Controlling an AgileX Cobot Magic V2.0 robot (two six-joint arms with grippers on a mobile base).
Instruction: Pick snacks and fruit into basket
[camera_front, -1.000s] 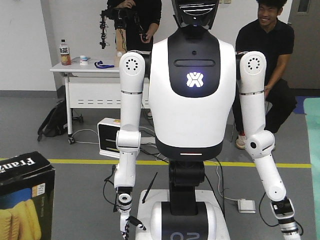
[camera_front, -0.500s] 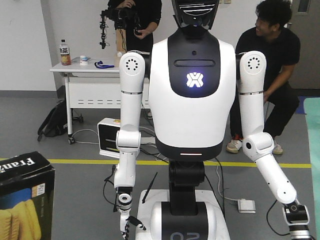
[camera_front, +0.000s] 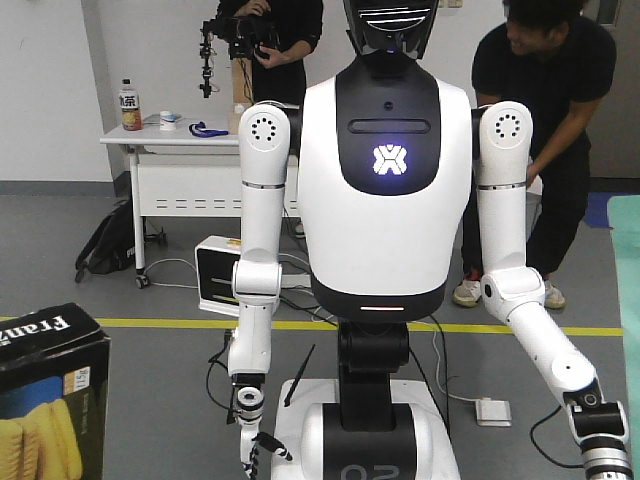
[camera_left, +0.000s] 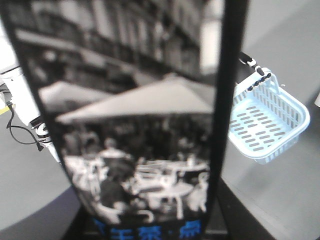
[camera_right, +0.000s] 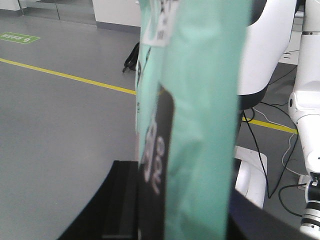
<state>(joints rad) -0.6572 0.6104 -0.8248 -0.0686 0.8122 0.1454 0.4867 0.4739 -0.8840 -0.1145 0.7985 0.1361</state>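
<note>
left pincer grip cannot tell | black "Fran" box (camera_left: 135, 100) close before it, basket (camera_left: 280, 145) beyond-right | right pincer grip cannot tell | teal pouch (camera_right: 200, 125) close before it, label (camera_right: 155, 150) lettering blurred

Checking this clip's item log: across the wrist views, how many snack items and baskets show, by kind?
Boxes: 1, the black box
Pouches: 1, the teal pouch
Baskets: 1, the light blue basket
Total: 3
</note>
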